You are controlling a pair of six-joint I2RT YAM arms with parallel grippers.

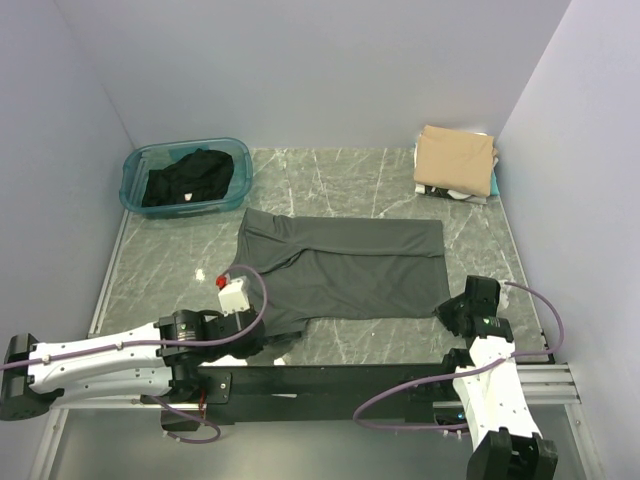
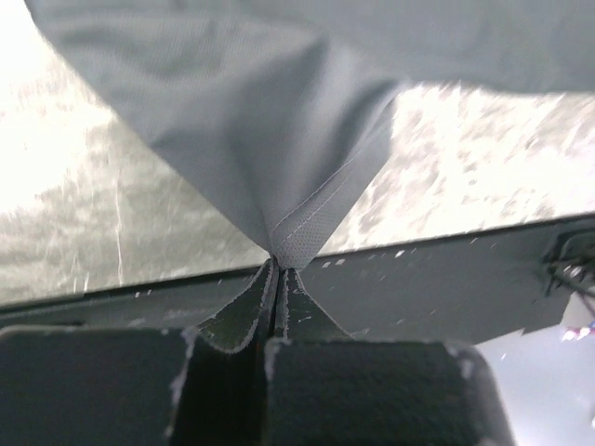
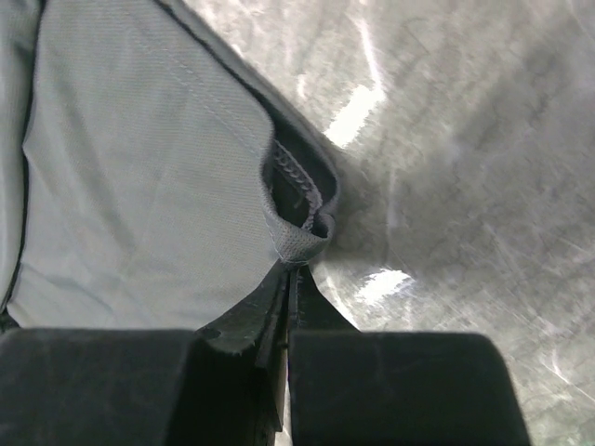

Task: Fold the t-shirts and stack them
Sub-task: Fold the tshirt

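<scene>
The dark charcoal-grey t-shirt [image 1: 345, 265] lies spread across the middle of the surface [image 1: 400, 190], just beyond the 2 arms. The left pincer [image 2: 277, 269] is clamped on a stitched hem corner at the shirt's near left, and the cloth rises from it in a tented peak. The right pincer [image 3: 290, 274] is pinched together on the hem corner at the near right.

With both near corners gripped, the fold is probably best made by lifting the 2 corners level and at the same pace. They would then travel away from the bases toward the far edge, with the hem taut between them so no slack bunches. Laying the corners flush on that edge before release should give a square fold.

The tan t-shirt [image 1: 455, 158] tops the stack at the far right, and a black t-shirt [image 1: 188, 178] sits in the tub [image 1: 135, 165].
</scene>
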